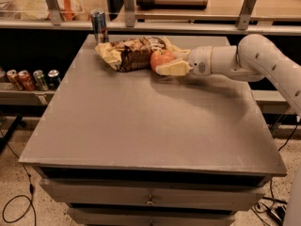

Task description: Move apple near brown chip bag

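Camera view puts the apple (161, 58) at the far side of the table (150, 126), a little left of its middle, pressed up against the chip bag (134, 53). The bag lies with its long axis running left to right, with a dark middle and a pale crumpled end on each side. The apple sits at the near edge of the bag's right half, touching it or overlapping it from this angle. The gripper (165, 63) reaches in from the right at the end of the white arm (263, 60). Its pale fingers (173, 69) are letting go of the apple, one on the near side and the other mostly hidden behind the fruit. So the apple lies to the left of the wrist, between the fingers and the bag, with the bag straight beyond it along the arm's own line. Whether the apple rests on the table or hangs just above it cannot be told. The placing looks as good as done. What remains is probably to finish spreading the fingers and draw back to the right, away from the bag, without nudging the round fruit into a roll. A can (99, 26) stands just beyond the bag's left end, well clear of that path.
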`<state>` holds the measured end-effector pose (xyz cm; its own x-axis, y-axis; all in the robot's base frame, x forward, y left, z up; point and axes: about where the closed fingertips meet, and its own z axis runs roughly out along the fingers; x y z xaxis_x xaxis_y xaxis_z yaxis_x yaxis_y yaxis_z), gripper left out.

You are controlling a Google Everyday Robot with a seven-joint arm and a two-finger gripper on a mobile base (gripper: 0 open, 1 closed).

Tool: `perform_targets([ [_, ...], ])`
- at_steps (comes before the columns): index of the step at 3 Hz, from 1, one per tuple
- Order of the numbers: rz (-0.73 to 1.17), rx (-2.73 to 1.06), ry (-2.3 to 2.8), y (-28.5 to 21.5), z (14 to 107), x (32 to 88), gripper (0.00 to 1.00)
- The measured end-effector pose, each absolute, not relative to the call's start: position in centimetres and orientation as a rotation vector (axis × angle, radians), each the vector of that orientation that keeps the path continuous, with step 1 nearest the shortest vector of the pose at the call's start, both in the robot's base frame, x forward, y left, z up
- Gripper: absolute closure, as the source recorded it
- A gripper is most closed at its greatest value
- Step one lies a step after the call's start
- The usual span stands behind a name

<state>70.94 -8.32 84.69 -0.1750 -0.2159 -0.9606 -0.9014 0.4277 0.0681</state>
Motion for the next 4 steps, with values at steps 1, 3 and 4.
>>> perform_targets([
  [1,0.844,-0.992,1.661,-8.07,84.42,71.18,0.35],
  [3,0.854,-0.997,1.664,-8.00,84.27,71.28,0.00],
  [4,0.854,-0.999,1.664,-8.01,84.28,71.26,0.00],
])
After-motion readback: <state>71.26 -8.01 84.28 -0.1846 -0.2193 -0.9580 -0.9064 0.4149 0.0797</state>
